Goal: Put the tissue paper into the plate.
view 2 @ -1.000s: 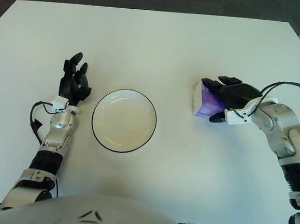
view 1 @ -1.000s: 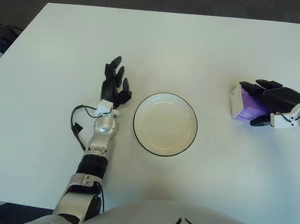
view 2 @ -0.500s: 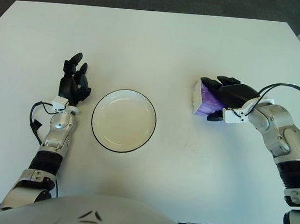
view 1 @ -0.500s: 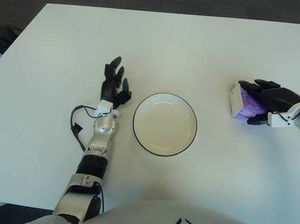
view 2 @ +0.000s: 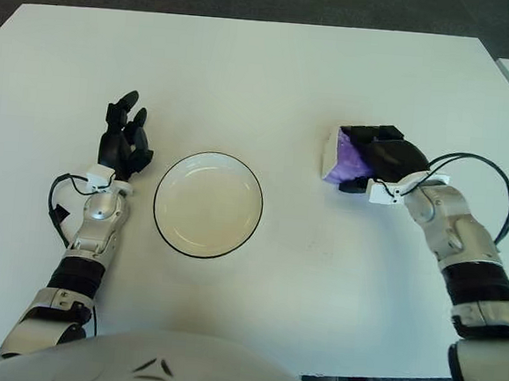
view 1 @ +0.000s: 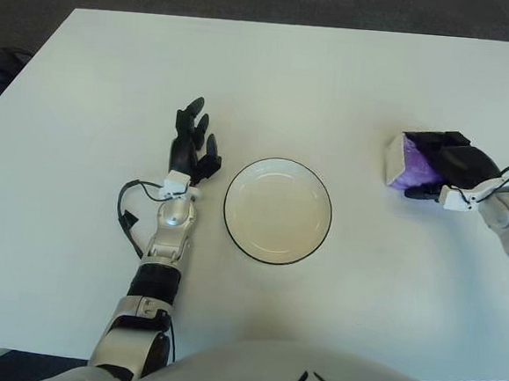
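Gripping the tissue pack point(view 2: 343, 159), the right hand point(view 2: 382, 157) sits well to the right of the plate point(view 2: 207, 204), its black fingers point(view 2: 370, 133) curled over the top and far side of the purple-and-white pack. The pack's white end faces the plate, and its purple side shows below the fingers. Whether the pack rests on the table point(view 2: 246, 75) or is raised just off it cannot be told. The right forearm runs from the hand toward the table's near right corner, with a black cable looping beside the wrist.

The plate is round and white with a thin dark rim, and it lies near the middle of the table with nothing in it. The tissue pack is apart from the plate, with bare table between them.

Just left of the plate lies the left hand point(view 2: 123, 141), idle on the table, its black fingers relaxed and pointing away from the robot, holding nothing. The hand is close beside the plate's left rim but not touching it. Its silver forearm stretches back from there toward the near edge, with a thin black cable curving out on the side away from the plate.
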Action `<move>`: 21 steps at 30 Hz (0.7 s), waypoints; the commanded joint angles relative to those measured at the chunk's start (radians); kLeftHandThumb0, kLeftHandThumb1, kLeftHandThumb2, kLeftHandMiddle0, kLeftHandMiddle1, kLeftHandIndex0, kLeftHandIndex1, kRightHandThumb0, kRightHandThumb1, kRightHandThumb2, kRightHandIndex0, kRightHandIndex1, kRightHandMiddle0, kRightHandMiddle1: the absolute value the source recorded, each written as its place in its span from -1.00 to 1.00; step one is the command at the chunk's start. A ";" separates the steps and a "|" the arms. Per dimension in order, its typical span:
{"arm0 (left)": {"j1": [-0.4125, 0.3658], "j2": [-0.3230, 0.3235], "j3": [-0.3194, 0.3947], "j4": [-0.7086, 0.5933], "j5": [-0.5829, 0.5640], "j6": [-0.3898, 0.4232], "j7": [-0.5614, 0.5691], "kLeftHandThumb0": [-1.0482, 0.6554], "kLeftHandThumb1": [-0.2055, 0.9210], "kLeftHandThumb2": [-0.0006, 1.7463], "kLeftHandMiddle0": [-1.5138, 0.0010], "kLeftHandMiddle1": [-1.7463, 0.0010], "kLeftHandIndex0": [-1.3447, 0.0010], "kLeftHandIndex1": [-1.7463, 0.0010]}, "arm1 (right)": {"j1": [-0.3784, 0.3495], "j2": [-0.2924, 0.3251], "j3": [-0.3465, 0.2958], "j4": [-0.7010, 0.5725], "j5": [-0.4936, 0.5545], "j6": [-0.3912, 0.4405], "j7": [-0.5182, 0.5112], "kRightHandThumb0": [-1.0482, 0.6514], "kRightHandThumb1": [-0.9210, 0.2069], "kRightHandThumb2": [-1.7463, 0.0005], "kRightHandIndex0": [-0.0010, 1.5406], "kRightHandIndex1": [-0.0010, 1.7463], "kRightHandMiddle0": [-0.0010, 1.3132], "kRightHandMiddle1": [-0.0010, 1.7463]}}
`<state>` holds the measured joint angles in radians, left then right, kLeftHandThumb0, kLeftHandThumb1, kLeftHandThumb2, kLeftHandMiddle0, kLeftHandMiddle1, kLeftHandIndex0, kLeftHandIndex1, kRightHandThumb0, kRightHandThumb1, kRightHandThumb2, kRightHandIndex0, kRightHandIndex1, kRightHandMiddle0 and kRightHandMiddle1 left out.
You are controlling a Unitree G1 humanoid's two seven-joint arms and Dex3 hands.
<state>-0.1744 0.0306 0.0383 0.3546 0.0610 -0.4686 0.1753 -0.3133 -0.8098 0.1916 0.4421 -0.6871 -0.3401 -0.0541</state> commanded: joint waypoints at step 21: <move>0.116 0.008 0.002 0.098 0.025 0.001 0.003 -0.53 1.00 -0.11 0.45 1.00 1.00 0.20 | 0.046 0.159 0.069 0.249 -0.056 -0.211 -0.623 0.13 0.26 -0.60 0.71 1.00 0.69 1.00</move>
<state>-0.1741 0.0320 0.0384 0.3552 0.0607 -0.4681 0.1768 -0.3144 -0.6795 0.2066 0.6499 -0.6979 -0.5378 -0.6853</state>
